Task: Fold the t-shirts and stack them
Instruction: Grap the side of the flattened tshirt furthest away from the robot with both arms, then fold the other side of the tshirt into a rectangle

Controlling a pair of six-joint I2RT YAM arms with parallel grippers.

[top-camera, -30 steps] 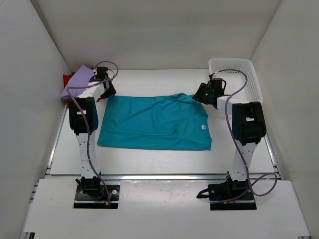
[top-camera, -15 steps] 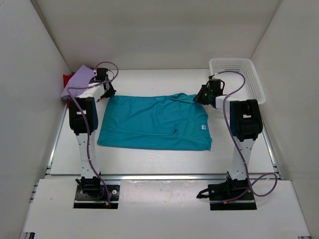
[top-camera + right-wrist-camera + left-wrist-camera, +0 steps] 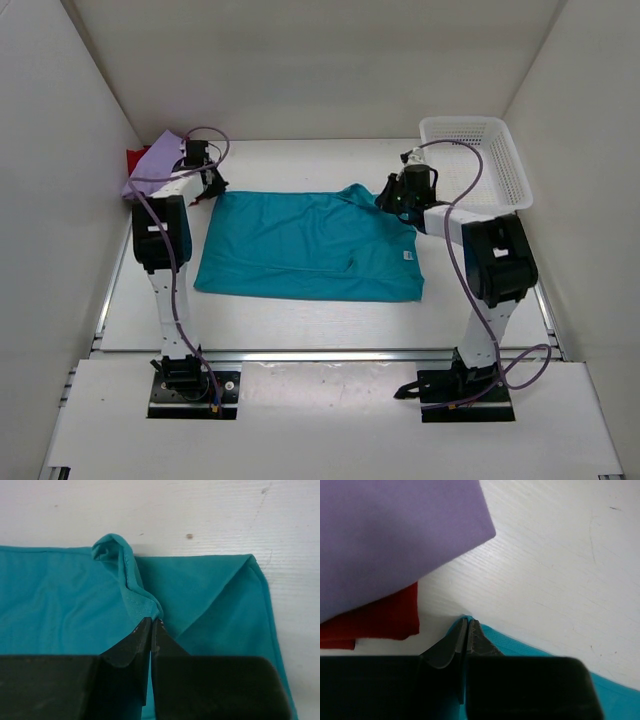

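While the left gripper [image 3: 468, 623] pinches the teal t-shirt [image 3: 300, 250] at its corner, the right gripper [image 3: 151, 623] clamps a raised fold; the lavender t-shirt [image 3: 390, 535] lies ahead-left.

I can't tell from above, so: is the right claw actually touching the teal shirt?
Touching. The right wrist view shows the right gripper shut on a raised fold of the teal shirt.

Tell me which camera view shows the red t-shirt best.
The left wrist view: the red t-shirt lies beneath the lavender t-shirt, its near edge and corner clearly visible. The top external view shows only a small red sliver at the far left, mostly covered by the lavender one; the right wrist view shows none of it.
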